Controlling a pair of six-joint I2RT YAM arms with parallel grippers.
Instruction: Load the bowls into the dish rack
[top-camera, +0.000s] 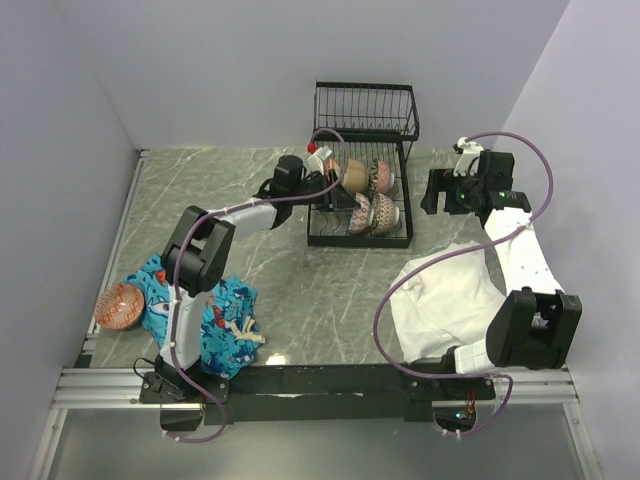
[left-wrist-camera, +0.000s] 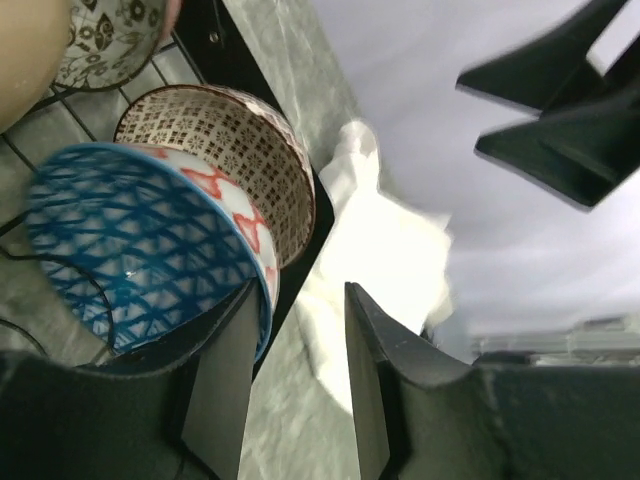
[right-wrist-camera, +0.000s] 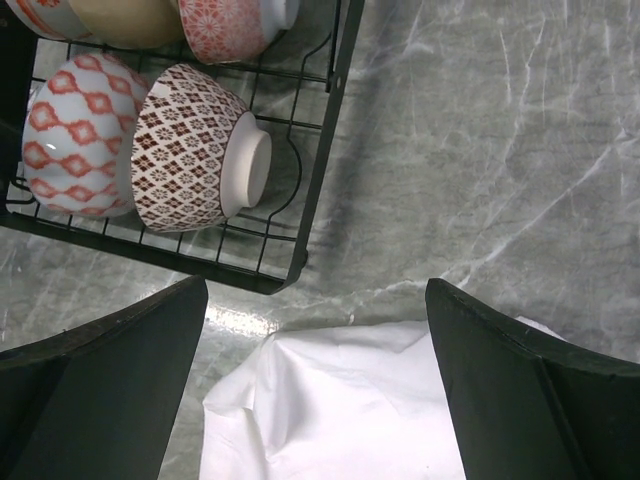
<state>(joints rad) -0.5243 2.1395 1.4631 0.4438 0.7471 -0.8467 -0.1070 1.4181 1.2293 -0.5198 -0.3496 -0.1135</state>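
Observation:
The black wire dish rack (top-camera: 364, 128) stands at the back middle, and several patterned bowls rest on edge in its base. My left gripper (top-camera: 338, 195) reaches into the base from the left. In the left wrist view it (left-wrist-camera: 300, 295) is open, with a bowl's rim, table and white cloth between the fingers. Its left finger (left-wrist-camera: 215, 390) lies against this rim, of a bowl that is blue inside (left-wrist-camera: 130, 250), next to a brown-patterned bowl (left-wrist-camera: 240, 150). My right gripper (top-camera: 437, 192) hangs wide open and empty right of the rack (right-wrist-camera: 320, 170). An orange bowl (top-camera: 120, 305) sits at the far left.
A white cloth (top-camera: 445, 295) lies front right, under my right gripper (right-wrist-camera: 315, 290). A blue patterned cloth (top-camera: 215, 320) lies front left, with the orange bowl at its edge. Grey walls close in the marble table (top-camera: 260, 200) on three sides.

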